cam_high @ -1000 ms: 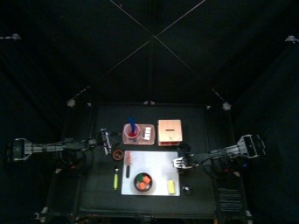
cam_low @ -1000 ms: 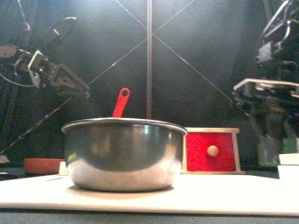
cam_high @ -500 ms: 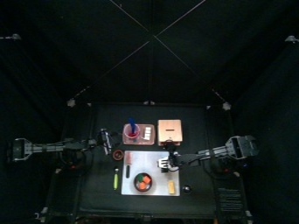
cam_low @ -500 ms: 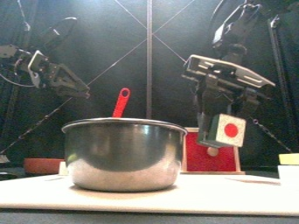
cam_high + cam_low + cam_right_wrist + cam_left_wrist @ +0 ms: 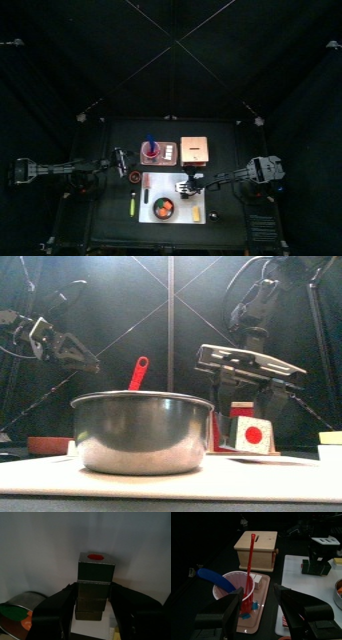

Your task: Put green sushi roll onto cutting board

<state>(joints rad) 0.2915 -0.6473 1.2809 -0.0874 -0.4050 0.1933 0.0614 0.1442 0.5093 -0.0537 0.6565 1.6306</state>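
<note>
From above, the right gripper (image 5: pixel 191 184) hangs over the cutting board (image 5: pixel 154 183) just beyond the pot (image 5: pixel 163 207). At table level, the green sushi roll (image 5: pixel 250 434) is held just above the board, right of the pot, between the jaws, its red-centred end facing front. The left gripper (image 5: pixel 260 607) idles left of the pot (open, empty), and the right wrist shows the roll's long axis running between the jaws; we judge it light and hard, best pinched across its green flanks.

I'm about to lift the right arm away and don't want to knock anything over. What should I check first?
1. Green sushi roll on the cutting board: not yet, held just above it.
2. Right gripper released: no, jaws still hold the roll.
3. Roll apart from the pot: ok.
4. Jaws clear of the roll's sides: no, they still hold it.
5. Left gripper out of the way: ok, open, off the board near the pink cup.
</note>
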